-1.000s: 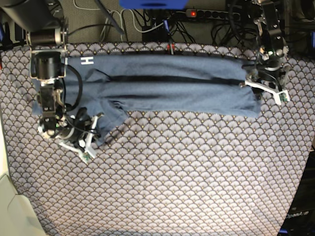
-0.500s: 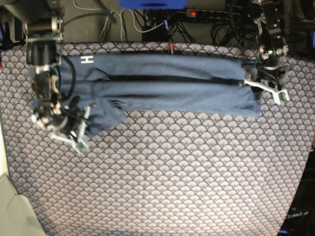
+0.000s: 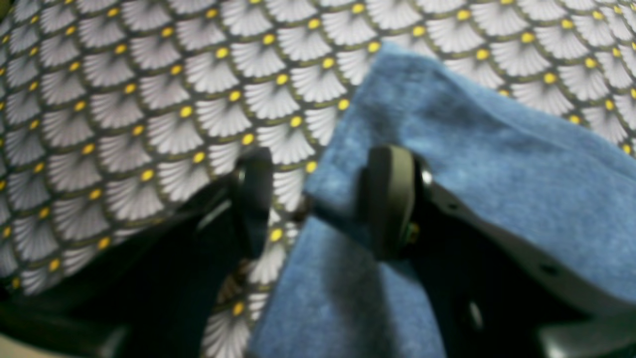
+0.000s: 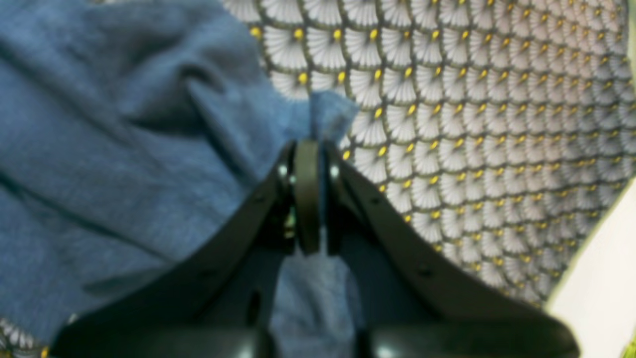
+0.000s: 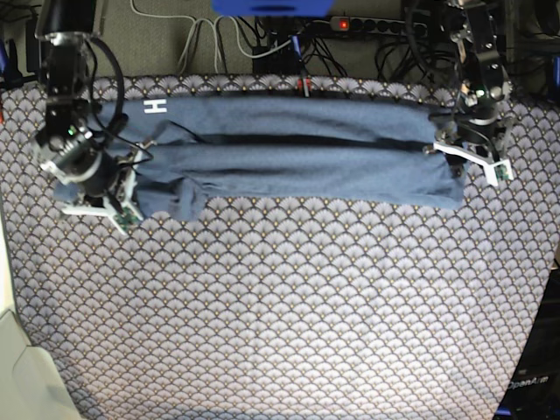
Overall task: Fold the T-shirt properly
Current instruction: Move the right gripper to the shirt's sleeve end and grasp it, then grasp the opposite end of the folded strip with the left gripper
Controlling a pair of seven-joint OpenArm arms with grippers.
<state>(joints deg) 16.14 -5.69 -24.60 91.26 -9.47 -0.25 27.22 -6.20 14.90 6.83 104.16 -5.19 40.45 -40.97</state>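
Now we are mid-fold: the T-shirt [image 5: 289, 162] lies as a long band across the worktop's [image 5: 306, 324] far side. Our right gripper [image 4: 310, 149] pinches its sleeve; our left gripper [image 3: 318, 199] straddles the opposite corner, open. Next, clamp there and lift together.

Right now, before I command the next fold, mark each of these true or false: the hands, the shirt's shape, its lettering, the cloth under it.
1. The right hand is shut on the slate-blue cotton T-shirt. True.
2. The left hand is clamped tight on cloth. False: its jaws stand apart, a shirt edge between them.
3. The T-shirt is spread flat with both sleeves out. False: it lies in a long folded band.
4. A white letter H shows on the shirt. True.
5. The grey scallop-patterned tablecloth under it is plain. False: it bears yellow-dotted fans.
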